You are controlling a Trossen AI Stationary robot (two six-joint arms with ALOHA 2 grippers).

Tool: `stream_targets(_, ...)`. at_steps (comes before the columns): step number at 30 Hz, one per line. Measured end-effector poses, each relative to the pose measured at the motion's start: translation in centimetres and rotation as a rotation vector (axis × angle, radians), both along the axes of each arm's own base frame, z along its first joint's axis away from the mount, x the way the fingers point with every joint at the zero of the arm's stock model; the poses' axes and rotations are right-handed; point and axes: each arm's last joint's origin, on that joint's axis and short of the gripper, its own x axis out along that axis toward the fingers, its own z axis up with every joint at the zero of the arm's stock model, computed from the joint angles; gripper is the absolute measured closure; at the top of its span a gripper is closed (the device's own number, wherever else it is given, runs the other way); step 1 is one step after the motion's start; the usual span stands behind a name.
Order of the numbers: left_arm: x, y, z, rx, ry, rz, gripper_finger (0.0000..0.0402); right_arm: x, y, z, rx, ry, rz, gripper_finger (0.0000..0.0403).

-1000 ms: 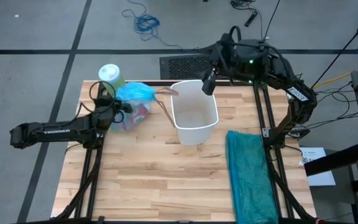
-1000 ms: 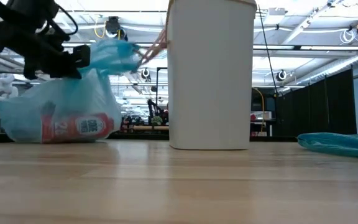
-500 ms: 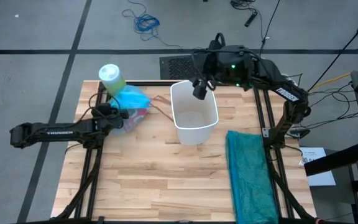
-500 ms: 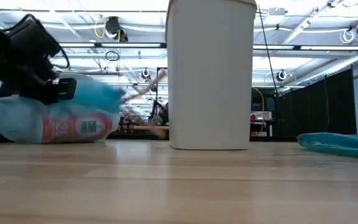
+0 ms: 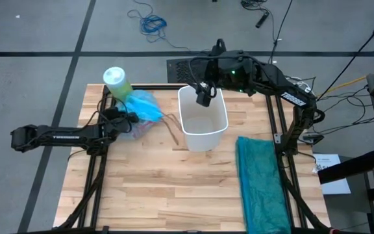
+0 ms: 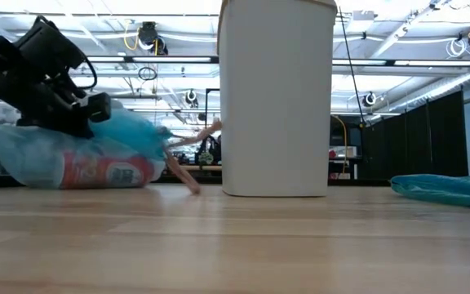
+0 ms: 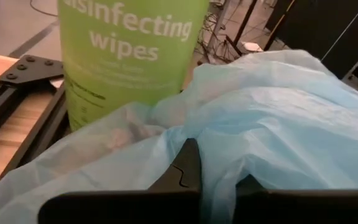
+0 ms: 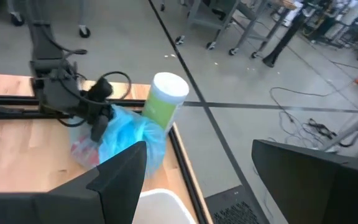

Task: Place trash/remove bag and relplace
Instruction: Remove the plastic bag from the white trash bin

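The light-blue bag lies on the table at the far left, its underside on the wood. A red, white-labelled container of the trash shows through its wall. My left gripper is shut on the bag's bunched top, seen from the side in the low view. A brown drawstring sticks out of the bag, with its end on the table. My right gripper hangs open above the far rim of the white wastebasket, touching nothing. My left gripper pinches the bag's gathered, crinkled top between its two fingers, several layers bunched together. The fingers come from the table's left, slanting a little downward. The bag sags slack below and beyond them, with its filled lower part on the table.
A green wipes canister stands right behind the bag at the far left corner. A darker teal bag lies flat along the right side. The near half of the table is bare wood.
My left gripper has gone down, still shut on the bag's top. The bag has sunk from a tall heap into a low one on the table, and the drawstring has dropped onto the wood. My right gripper has gone toward the table's left, over the wastebasket's far rim.
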Motion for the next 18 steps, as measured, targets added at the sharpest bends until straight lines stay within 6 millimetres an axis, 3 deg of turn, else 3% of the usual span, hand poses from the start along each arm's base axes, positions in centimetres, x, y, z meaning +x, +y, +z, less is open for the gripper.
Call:
stream_targets(9, 0.7, 0.2, -0.9, -0.006, 0.084, -0.015, 0.04, 0.0, -0.1, 0.1, -0.012, 0.0, 0.009, 0.0117)
stream_targets(18, 2.6, 0.4, 3.0, 0.127, 0.094, -0.25, 0.0325, 0.0, -0.1, 0.1, -0.035, 0.01, 0.019, 0.0117)
